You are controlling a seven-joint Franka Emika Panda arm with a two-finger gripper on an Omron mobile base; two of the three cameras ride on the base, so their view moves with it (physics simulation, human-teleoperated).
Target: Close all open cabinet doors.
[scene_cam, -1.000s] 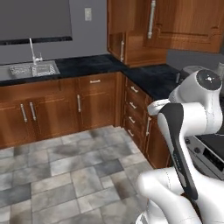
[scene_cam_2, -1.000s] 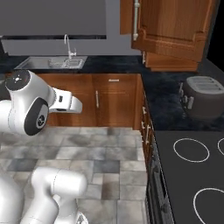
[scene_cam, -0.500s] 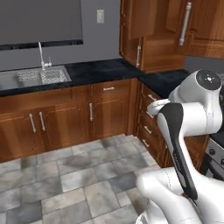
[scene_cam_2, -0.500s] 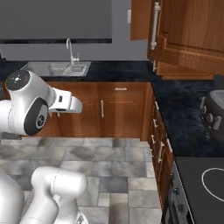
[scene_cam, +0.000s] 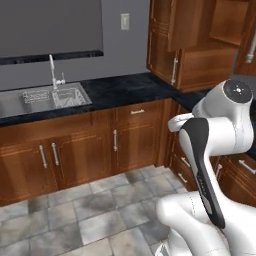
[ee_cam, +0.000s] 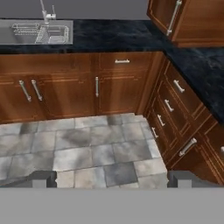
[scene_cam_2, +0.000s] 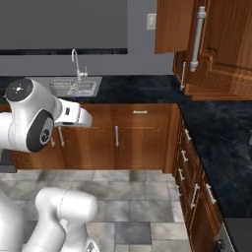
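Observation:
Reddish-brown wall cabinet doors hang over the corner of the black counter. One door (scene_cam_2: 224, 49) with a long grey bar handle (scene_cam_2: 197, 37) is swung out from its cabinet, and a second door (scene_cam_2: 172, 27) beside it also stands open. From the left, an open door (scene_cam: 186, 22) leaves the cabinet's bare inside (scene_cam: 227, 20) showing. A wall door (ee_cam: 164, 11) appears at the top right of the hand view. My gripper (ee_cam: 113, 179) is open and holds nothing. It hangs low over the tiled floor, well below and short of the doors.
A steel sink (scene_cam: 47, 97) with a tap (scene_cam: 52, 72) is set in the black counter (scene_cam: 125, 87) to the left. Base cabinets (ee_cam: 65, 85) and a drawer stack (ee_cam: 175, 103) meet in the corner. Grey floor tiles (ee_cam: 87, 148) lie in front.
The whole picture has shifted: the base has driven closer to the corner, so sink, counter and wall cabinets look nearer. The arm keeps the same pose and the gripper stays open.

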